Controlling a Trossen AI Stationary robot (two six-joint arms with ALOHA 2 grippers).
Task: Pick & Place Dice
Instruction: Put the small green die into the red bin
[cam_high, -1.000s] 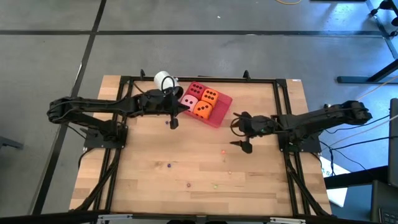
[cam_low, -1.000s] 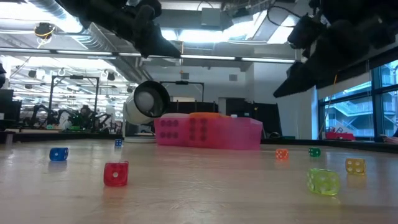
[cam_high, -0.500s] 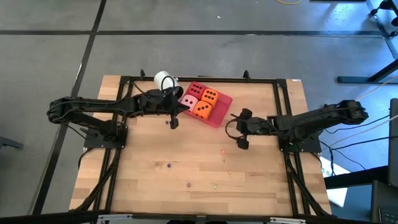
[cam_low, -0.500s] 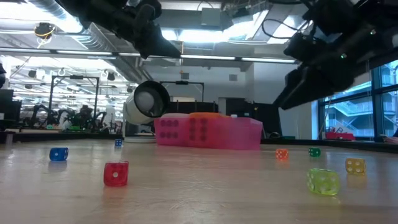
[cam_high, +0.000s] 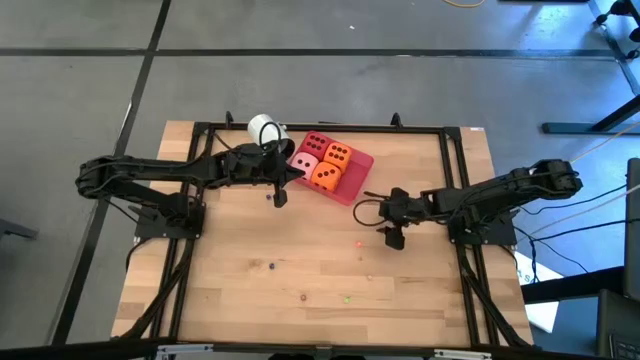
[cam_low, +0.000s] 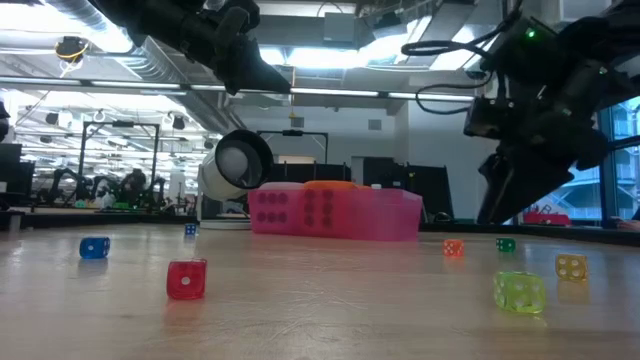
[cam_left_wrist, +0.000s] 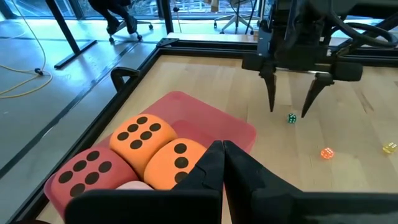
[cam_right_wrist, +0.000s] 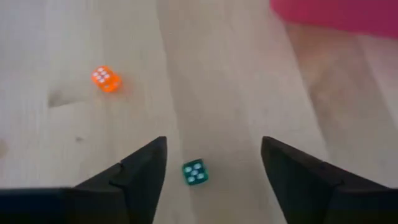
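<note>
Wood-plank table (cam_high: 300, 260): right gripper (cam_right_wrist: 211, 163), fingers apart, above possibly translucent green die (cam_right_wrist: 194, 172).

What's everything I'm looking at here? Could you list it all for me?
table: one, light wood, under everything.
tray: one, pink-red, at the table's far middle.
big dice: four in the tray: red, pink, two orange.
cup: one, white, on its side beside the tray.
small dice: seven, loose on the table: blue, far blue, red, orange, green, yellow, yellow-green.
left fingers: dark, shut, by the tray.
right fingers: dark, open, over the green small die.
</note>
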